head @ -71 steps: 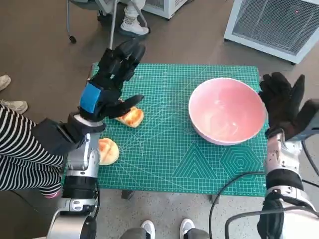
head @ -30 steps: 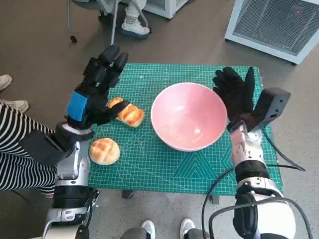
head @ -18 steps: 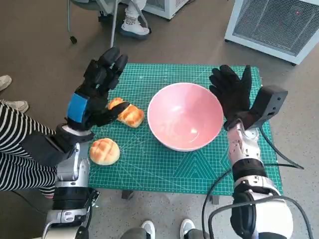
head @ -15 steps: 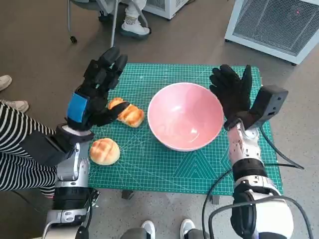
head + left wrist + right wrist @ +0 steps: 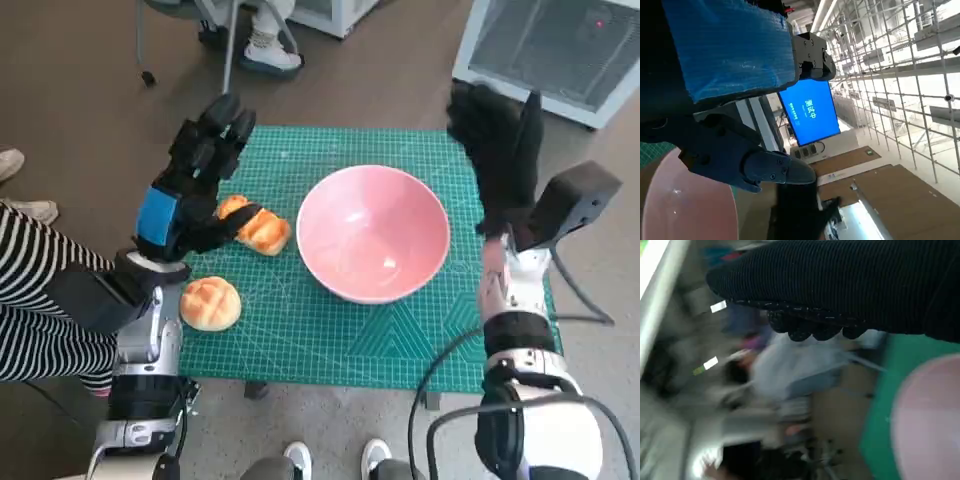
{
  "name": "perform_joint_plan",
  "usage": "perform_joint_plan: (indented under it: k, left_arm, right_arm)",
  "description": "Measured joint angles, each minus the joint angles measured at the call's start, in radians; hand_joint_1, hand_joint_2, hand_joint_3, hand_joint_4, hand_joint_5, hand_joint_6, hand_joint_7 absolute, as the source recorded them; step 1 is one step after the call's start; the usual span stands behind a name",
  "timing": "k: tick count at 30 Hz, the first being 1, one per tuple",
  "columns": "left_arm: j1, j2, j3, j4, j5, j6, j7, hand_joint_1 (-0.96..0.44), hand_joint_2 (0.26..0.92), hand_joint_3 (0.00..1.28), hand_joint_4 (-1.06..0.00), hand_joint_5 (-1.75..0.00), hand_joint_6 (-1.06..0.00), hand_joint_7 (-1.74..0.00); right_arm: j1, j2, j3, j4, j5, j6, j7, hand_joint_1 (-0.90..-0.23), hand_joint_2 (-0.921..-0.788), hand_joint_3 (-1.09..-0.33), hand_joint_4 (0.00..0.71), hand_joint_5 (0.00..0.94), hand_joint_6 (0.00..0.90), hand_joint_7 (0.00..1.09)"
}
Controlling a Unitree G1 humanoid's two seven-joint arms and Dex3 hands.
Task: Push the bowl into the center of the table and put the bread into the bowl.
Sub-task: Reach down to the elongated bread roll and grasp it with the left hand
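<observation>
The bowl sits mid-frame; the left hand, fingers apart, should close gently around the nearest bread. The right hand is spread, empty.

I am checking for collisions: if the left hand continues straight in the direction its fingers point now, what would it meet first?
Probably nothing on the table: the left hand points its fingers away from the robot, past the green mat's far left corner, tilted upward toward the chair and person beyond. Its height is unclear.
</observation>
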Motion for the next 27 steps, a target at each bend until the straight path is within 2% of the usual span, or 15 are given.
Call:
perform_joint_plan:
  k: [4, 6, 10, 14, 18, 21, 24, 27]
  left_arm:
    - [-0.018, -0.01, -0.01, 0.012, 0.0, 0.0, -0.002, -0.54, 0.921, 0.18, -0.21, 0.0, -0.12, -0.34]
    - [-0.028, -0.012, -0.015, 0.016, 0.0, 0.0, -0.004, -0.54, 0.921, 0.19, -0.21, 0.0, -0.11, -0.34]
    - [-0.045, -0.014, -0.021, 0.017, 0.0, 0.0, -0.009, -0.54, 0.921, 0.19, -0.21, 0.0, -0.11, -0.35]
    - [-0.056, -0.014, -0.023, 0.017, 0.0, 0.0, -0.011, -0.54, 0.921, 0.19, -0.21, 0.0, -0.1, -0.35]
    - [-0.057, -0.015, -0.024, 0.017, 0.0, 0.0, -0.013, -0.53, 0.921, 0.19, -0.2, 0.0, -0.09, -0.38]
    - [-0.059, -0.013, -0.028, 0.011, -0.001, 0.009, -0.023, -0.52, 0.921, 0.2, -0.2, 0.0, -0.02, -0.53]
    - [-0.068, -0.009, -0.03, -0.002, -0.002, 0.025, -0.034, -0.51, 0.921, 0.2, -0.2, 0.0, -0.01, -0.56]
    - [-0.081, -0.006, -0.032, -0.017, -0.003, 0.036, -0.044, -0.49, 0.921, 0.2, -0.2, 0.0, 0.0, -0.58]
  right_arm:
    - [0.037, 0.004, 0.019, -0.1, 0.026, -0.058, 0.066, -0.714, -0.921, -0.761, 0.133, 0.012, 0.091, 0.33]
    - [0.064, 0.008, 0.031, -0.157, 0.032, -0.08, 0.089, -0.726, -0.921, -0.752, 0.141, 0.009, 0.056, 0.4]
    - [0.116, 0.018, 0.055, -0.244, 0.037, -0.101, 0.118, -0.73, -0.921, -0.746, 0.149, 0.008, 0.035, 0.45]
    - [0.146, 0.021, 0.069, -0.29, 0.04, -0.101, 0.124, -0.73, -0.921, -0.745, 0.151, 0.008, 0.027, 0.47]
    - [0.157, 0.02, 0.073, -0.313, 0.047, -0.099, 0.124, -0.73, -0.921, -0.746, 0.15, 0.006, 0.018, 0.49]
    - [0.196, 0.017, 0.097, -0.393, 0.037, -0.099, 0.123, -0.723, -0.921, -0.75, 0.142, 0.002, 0.004, 0.55]
    - [0.234, 0.019, 0.126, -0.458, 0.023, -0.097, 0.118, -0.719, -0.921, -0.753, 0.139, 0.0, 0.001, 0.56]
    - [0.257, 0.021, 0.144, -0.495, 0.016, -0.081, 0.107, -0.722, -0.921, -0.756, 0.14, 0.001, 0.0, 0.56]
